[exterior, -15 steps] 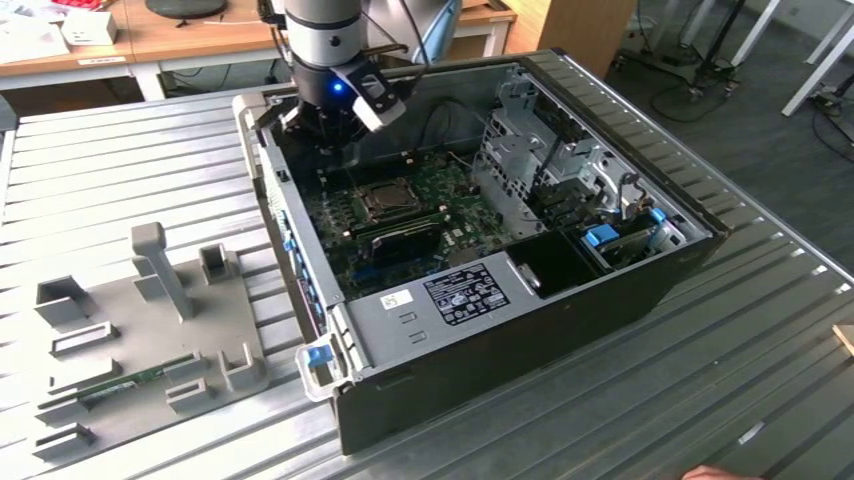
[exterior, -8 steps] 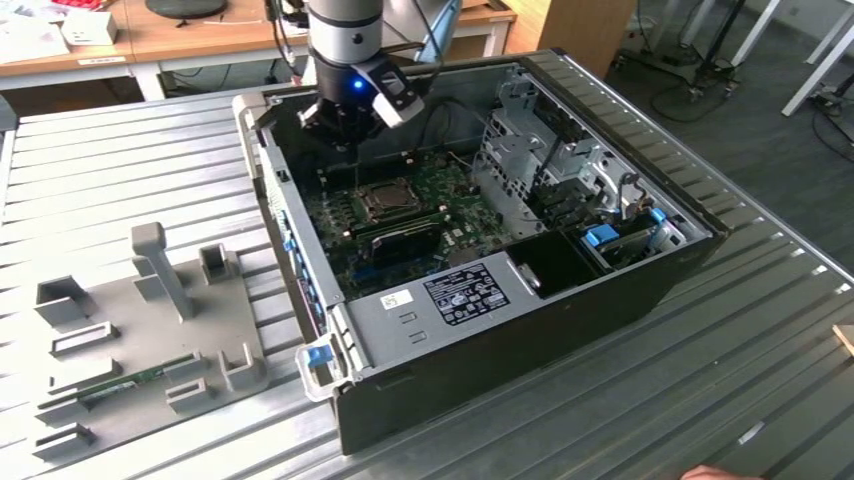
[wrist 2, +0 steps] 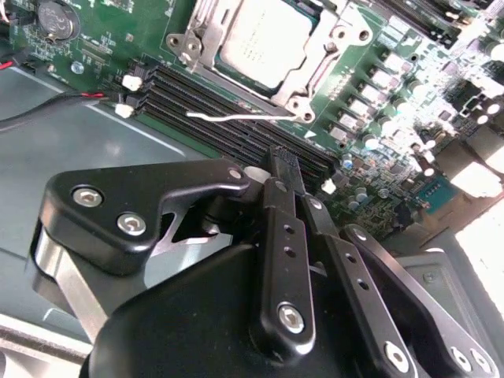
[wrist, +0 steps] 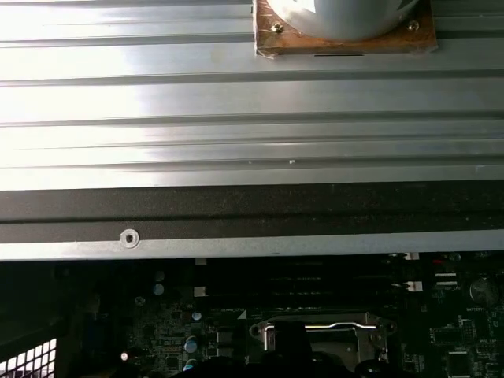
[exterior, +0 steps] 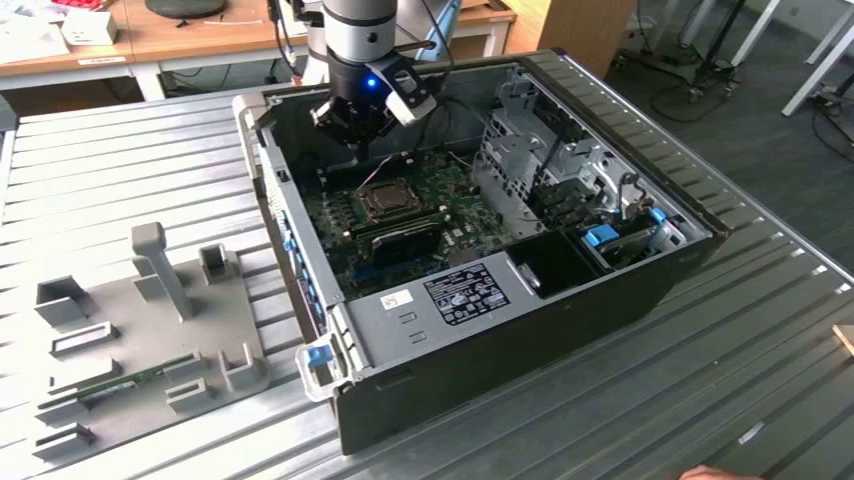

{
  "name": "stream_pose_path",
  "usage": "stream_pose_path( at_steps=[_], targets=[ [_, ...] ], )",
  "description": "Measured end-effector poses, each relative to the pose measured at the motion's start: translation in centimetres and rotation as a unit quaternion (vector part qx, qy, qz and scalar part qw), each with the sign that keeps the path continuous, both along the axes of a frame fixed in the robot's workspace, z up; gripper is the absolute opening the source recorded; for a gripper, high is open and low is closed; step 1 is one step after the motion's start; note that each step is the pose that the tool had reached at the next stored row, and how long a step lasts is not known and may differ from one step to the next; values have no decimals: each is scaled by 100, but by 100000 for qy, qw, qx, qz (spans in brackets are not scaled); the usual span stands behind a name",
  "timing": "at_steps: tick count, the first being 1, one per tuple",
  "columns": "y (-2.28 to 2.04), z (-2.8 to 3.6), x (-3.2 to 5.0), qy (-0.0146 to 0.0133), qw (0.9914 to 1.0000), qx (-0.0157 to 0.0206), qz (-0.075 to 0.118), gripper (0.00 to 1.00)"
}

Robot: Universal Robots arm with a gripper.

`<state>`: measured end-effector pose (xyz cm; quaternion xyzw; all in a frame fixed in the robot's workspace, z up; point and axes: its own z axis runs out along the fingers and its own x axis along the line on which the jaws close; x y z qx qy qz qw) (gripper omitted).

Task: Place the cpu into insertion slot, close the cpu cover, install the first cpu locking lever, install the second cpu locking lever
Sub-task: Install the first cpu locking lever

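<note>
One difference: the first wrist view shows the ribbed table (wrist: 236,118), the second wrist view the cpu (wrist 2: 264,39) framed by the cpu cover (wrist 2: 319,59), apart from the gripper (wrist 2: 287,164), jaws pressed together.

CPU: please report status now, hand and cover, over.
Hand shut, empty, above board. CPU seated, cover down over it. Thin lever along cover's edge, latch state unclear. Nothing in the way.

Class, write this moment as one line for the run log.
gripper shut, empty, over green circuit board | cpu seated | cpu cover down around it
</note>
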<state>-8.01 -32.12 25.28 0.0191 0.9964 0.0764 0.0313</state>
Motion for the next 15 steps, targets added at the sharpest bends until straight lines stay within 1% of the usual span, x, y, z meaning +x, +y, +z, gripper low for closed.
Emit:
stream_pose_path(
  at_steps=[2, 4, 8, 10, 15],
  targets=[
    [0, 0, 1, 0, 100000, 1, 1, 10],
    [0, 0, 19, 0, 100000, 3, 5, 10],
    [0, 0, 19, 1, 100000, 1, 5, 10],
    [0, -3, 37, 1, 100000, 1, 4, 10],
    [-7, -3, 37, -4, 100000, 8, 13, 10]
  ],
)
